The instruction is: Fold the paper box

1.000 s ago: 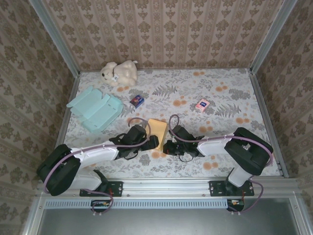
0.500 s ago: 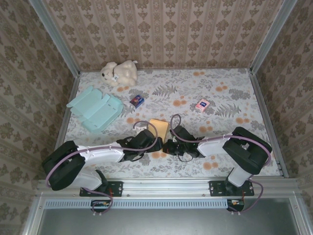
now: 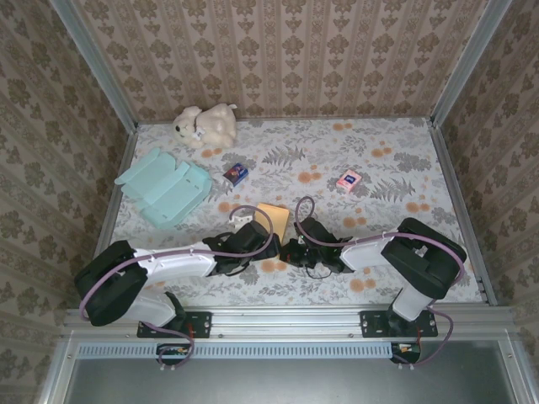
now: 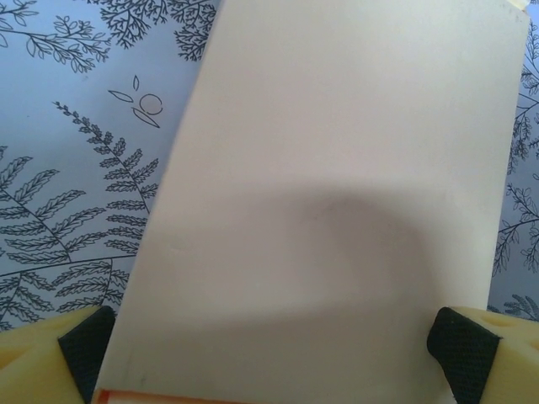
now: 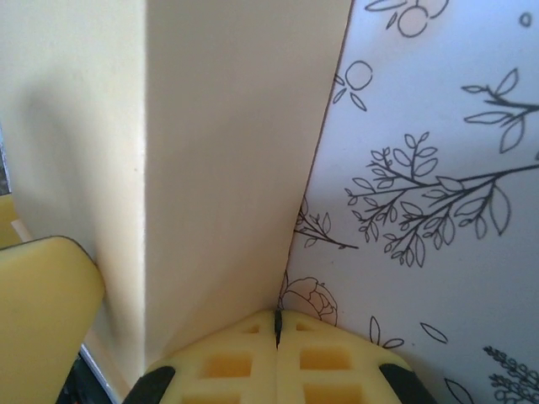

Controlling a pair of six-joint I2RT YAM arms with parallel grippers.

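Paper box [image 3: 274, 220]: tan, partly raised, on the table [image 3: 404, 160] near its front edge, between the two grippers.

- Left gripper [image 4: 271, 353]: fingers spread as wide as they go, one pad [image 4: 34, 353] on each side of a broad cream panel. The panel passes between them; I cannot tell whether either pad presses on it. My reading: you have this hand straddling the panel to brace it or push it over, not to pinch it.
- Right gripper [image 5: 277, 337]: pads clenched flush together. The edge of an upright panel runs down to the seam between them. I cannot tell whether paper is caught in that seam. A vertical crease shows in the wall just to the left of the pads. My reading: you are using this hand to pin or hold the corner so the fold stays on the crease.

Fold judged unfinished: the walls stand but are not closed.

Count, from the top view:
- Tan paper box: one.
- Teal box [image 3: 164, 187], flat and unfolded, far left, well apart: one.
- Teddy bear [image 3: 205, 124], back left corner: one.
- Small cartons: two; blue one [image 3: 237, 173] and pink one [image 3: 348, 179], both behind the work area.
- Arms: two.
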